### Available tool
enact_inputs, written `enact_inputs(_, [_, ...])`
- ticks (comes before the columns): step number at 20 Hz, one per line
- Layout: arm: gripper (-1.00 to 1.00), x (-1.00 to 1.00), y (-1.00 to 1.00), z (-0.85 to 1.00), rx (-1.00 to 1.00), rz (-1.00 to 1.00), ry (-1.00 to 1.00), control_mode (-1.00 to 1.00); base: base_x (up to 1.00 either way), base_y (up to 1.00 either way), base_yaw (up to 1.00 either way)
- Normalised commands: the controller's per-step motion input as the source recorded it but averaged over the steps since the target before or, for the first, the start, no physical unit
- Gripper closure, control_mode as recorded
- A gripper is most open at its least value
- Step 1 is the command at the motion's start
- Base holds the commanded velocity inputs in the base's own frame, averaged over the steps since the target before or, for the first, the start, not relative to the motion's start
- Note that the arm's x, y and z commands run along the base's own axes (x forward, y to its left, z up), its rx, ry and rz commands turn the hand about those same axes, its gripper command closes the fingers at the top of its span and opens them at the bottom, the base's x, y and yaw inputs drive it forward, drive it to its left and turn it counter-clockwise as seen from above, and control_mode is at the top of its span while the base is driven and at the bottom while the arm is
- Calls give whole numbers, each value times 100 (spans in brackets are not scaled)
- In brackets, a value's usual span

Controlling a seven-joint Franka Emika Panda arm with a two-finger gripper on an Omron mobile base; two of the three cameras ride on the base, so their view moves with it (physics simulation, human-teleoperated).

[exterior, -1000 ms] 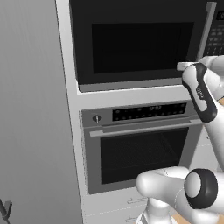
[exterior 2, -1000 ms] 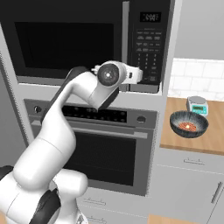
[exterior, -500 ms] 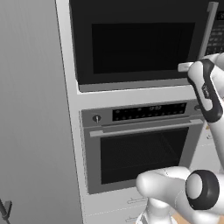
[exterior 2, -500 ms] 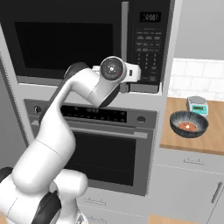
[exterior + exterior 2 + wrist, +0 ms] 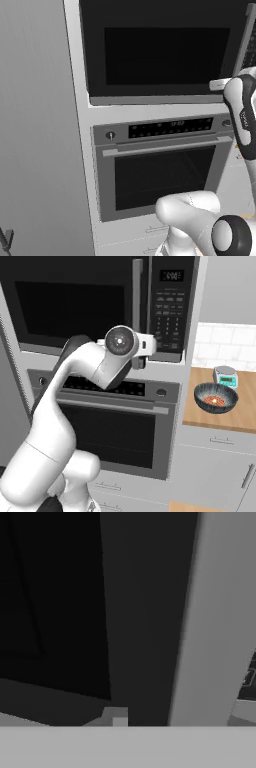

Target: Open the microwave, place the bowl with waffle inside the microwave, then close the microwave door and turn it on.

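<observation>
The microwave (image 5: 100,306) is built into the wall unit directly above the oven (image 5: 115,421). Its microwave door (image 5: 160,50) is slightly open, with the bar handle (image 5: 136,291) at the door's right edge and the keypad (image 5: 170,316) just right of that. The hand (image 5: 141,362) sits at the handle's lower end. To the right, the bench (image 5: 240,416) carries the bowl (image 5: 215,397), with a kitchen scale (image 5: 225,376) just behind it.
</observation>
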Motion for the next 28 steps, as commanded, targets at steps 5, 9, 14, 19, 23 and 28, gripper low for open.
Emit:
enact_inputs(5, [100, -82, 100, 7, -7, 0, 2, -100, 0, 0, 0])
enact_inputs(9, [100, -93, 100, 0, -7, 0, 0, -100, 0, 0, 0])
enact_inputs(14, [100, -84, 100, 1, -14, 0, 2, -100, 0, 0, 0])
enact_inputs(19, [100, -69, 100, 0, -20, 0, 3, -100, 0, 0, 0])
enact_inputs(23, [-100, -59, 94, 0, -13, 0, 2, -100, 0, 0, 0])
enact_inputs(28, [-100, -100, -3, -3, 1, 0, 0, -100, 0, 0, 0])
